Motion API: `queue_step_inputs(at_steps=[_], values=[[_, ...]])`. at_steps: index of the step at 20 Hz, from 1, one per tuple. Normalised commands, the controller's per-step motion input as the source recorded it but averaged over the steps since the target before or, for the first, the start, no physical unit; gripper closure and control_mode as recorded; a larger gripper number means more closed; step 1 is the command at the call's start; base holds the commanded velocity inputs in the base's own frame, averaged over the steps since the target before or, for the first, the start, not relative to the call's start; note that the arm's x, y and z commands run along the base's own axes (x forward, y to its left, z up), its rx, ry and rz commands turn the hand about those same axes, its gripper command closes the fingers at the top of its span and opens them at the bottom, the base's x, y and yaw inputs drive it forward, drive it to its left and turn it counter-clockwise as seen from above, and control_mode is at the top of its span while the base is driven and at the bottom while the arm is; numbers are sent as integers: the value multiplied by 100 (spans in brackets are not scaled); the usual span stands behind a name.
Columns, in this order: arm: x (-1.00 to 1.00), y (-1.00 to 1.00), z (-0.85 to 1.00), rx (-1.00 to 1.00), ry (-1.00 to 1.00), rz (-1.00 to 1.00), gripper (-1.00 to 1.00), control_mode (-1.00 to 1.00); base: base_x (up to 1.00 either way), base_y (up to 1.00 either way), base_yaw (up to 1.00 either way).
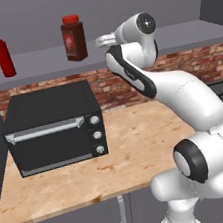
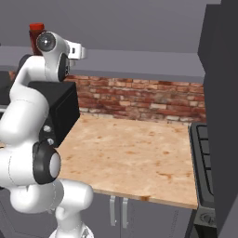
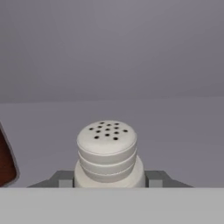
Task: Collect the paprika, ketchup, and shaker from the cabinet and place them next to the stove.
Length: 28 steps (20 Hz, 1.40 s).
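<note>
- The end effector (image 3: 108, 183) is up at the cabinet (image 1: 35, 64) shelf, and in the hand view its fingers (image 3: 61, 178) sit tight against both sides of the shaker (image 3: 107, 153). It is clenched on the shaker, high on the body, which I judge leaves the holed cap clear and keeps the shaker upright for the carry.
- The arm reaches high and back over the desk (image 1: 139, 145), wrist level with the shelf, because the shelf sits well above the desk.
- The paprika (image 1: 74, 38) stands upright mid-shelf, just beside the wrist; its dark edge shows at the side of the hand view.
- The ketchup (image 1: 3, 56) stands upright towards the shelf's left end, well apart from the paprika.
- Both wait on the shelf, so I judge this to be the first pick of three.
- The stove (image 2: 204, 153) lies at the desk's right edge; bare desk beside it looks like the drop spot.
- The toaster oven (image 1: 55, 127) sits on the left part of the desk, under the shelf.
- Count: one shaker, one paprika, one ketchup, one toaster oven, one stove.
</note>
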Motion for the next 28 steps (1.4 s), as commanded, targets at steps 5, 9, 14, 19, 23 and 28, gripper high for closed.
queue_step_inputs(at_steps=[5, 9, 14, 19, 23, 28], values=[[-48, 0, -9, 0, -3, 0, 100, -100, 0, 0, 0], [-95, 0, -12, 1, -6, -4, 100, -100, 0, 0, 0], [-90, -7, -1, 3, -2, -14, 100, -100, 0, 0, 0], [-63, -35, 0, 6, 2, -22, 100, -100, 0, 0, 0], [-37, -60, -10, 3, 6, -24, 100, -100, 0, 0, 0], [-19, -67, -22, 0, 3, -27, 100, -100, 0, 0, 0]])
